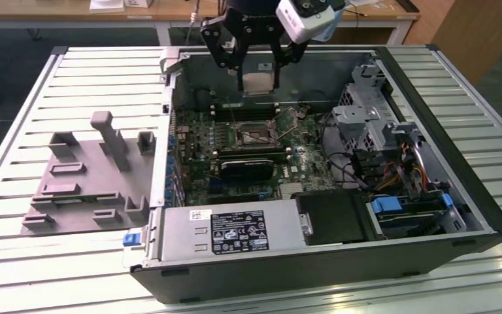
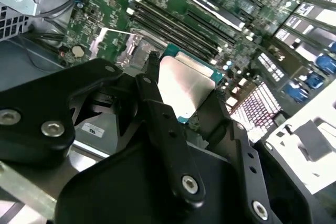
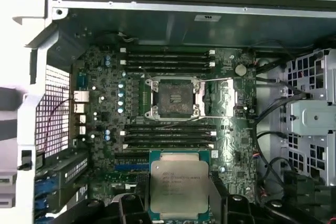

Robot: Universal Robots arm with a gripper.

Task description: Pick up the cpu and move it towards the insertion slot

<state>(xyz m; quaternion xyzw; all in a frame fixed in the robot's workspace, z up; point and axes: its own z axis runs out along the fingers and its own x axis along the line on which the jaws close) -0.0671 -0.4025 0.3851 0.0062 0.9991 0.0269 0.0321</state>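
Slatted worktop (image 1: 50, 85) carries open computer case (image 1: 460, 196). Gripper (image 1: 253, 62) fingers clamped on cpu (image 3: 179, 186) edges, flat, silvery face up, raised near case's far wall; insertion slot (image 3: 174, 97) on motherboard lies empty, clear below.

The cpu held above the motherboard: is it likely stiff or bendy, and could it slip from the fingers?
The cpu looks like a flat plate with a metal top, so it is probably stiff. That smooth silvery top, also seen in the second wrist view, may be slippery. The gripper holds it only at its edges, with its fingers on either side, so a small tilt could probably loosen it.
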